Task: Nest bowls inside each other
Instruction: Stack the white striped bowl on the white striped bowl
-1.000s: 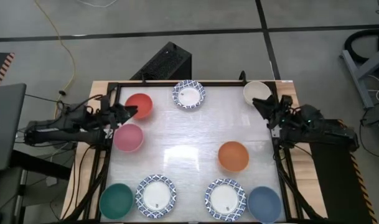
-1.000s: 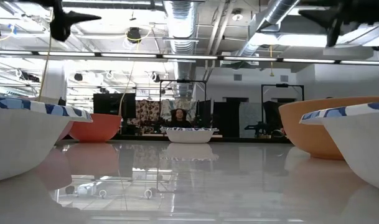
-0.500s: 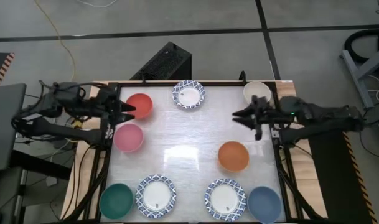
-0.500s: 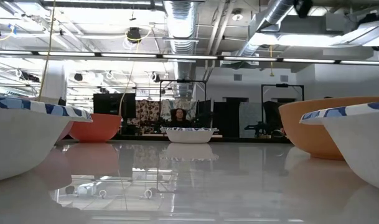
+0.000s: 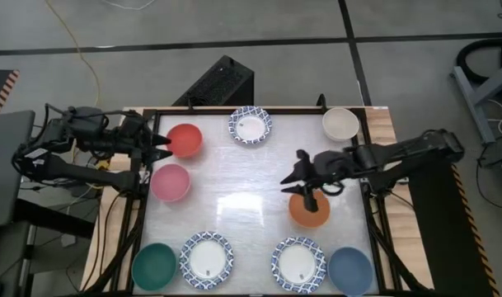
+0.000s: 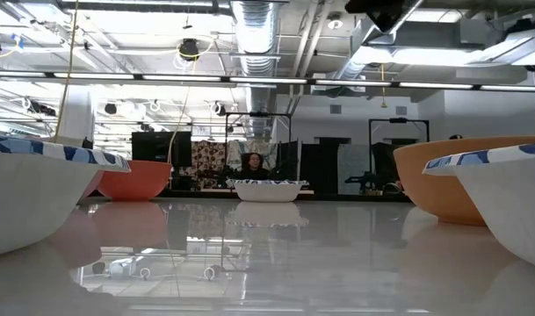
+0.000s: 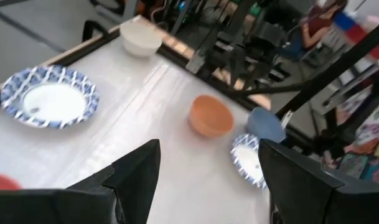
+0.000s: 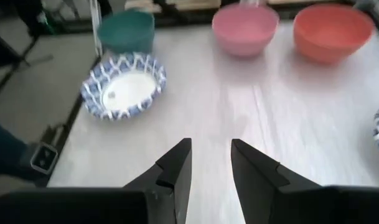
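Observation:
Nine bowls stand apart on the white table. Red [image 5: 184,140] and pink [image 5: 170,182] are at the left, green [image 5: 154,266] at the near left, cream [image 5: 340,124] at the far right, orange [image 5: 308,208] at the right and blue [image 5: 350,270] at the near right. Three white bowls with blue-patterned rims stand at the far middle [image 5: 251,125] and along the near edge [image 5: 206,259], [image 5: 298,264]. My left gripper [image 5: 166,144] hangs open just left of the red bowl. My right gripper [image 5: 293,175] hovers open above the orange bowl's far rim, pointing toward the table's left.
A black frame [image 5: 259,110] runs round the table. The middle of the table [image 5: 242,190] lies bare between the bowls. Beyond the far edge a black box [image 5: 218,82] sits on the floor. In the low view a person [image 6: 249,163] shows far behind the table.
My right gripper has swung from the table's right edge beside the cream bowl toward the middle and now hangs over the orange bowl, tipped more level. My left arm has risen beside the red bowl. No bowl has moved.

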You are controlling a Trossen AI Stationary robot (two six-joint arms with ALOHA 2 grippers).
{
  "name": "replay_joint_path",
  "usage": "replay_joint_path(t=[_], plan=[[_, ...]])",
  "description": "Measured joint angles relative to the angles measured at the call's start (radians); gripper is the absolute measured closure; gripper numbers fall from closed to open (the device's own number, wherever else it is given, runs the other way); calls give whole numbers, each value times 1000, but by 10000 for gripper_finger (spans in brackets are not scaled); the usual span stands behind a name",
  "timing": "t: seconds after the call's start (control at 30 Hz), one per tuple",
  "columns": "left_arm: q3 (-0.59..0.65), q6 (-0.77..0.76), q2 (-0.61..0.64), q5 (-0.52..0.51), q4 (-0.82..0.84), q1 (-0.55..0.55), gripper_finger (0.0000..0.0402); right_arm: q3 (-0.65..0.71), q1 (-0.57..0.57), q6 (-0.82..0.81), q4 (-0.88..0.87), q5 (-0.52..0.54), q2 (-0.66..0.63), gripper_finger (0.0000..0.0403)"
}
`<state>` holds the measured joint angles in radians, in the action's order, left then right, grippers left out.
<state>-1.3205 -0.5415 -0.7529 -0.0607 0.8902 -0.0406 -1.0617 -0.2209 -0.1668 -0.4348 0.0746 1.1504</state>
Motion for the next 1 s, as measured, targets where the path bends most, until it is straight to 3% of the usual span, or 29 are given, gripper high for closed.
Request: replay_joint_path(t=[0.3, 0.57, 0.73, 0.87, 1.0], plan=[[0, 0, -35, 7, 126, 0, 141, -58, -60, 37, -64, 1, 136, 269], [0, 59, -166, 197, 222, 50, 141, -65, -66, -14, -60, 2, 193, 269], [0, 53, -261, 317, 395, 176, 141, -65, -65, -39, -59, 3, 193, 269], [1, 31, -320, 302, 489, 305, 141, -65, -65, -34, -58, 3, 190, 269], [1, -18, -348, 219, 464, 406, 141, -65, -65, -34, -60, 6, 192, 269]])
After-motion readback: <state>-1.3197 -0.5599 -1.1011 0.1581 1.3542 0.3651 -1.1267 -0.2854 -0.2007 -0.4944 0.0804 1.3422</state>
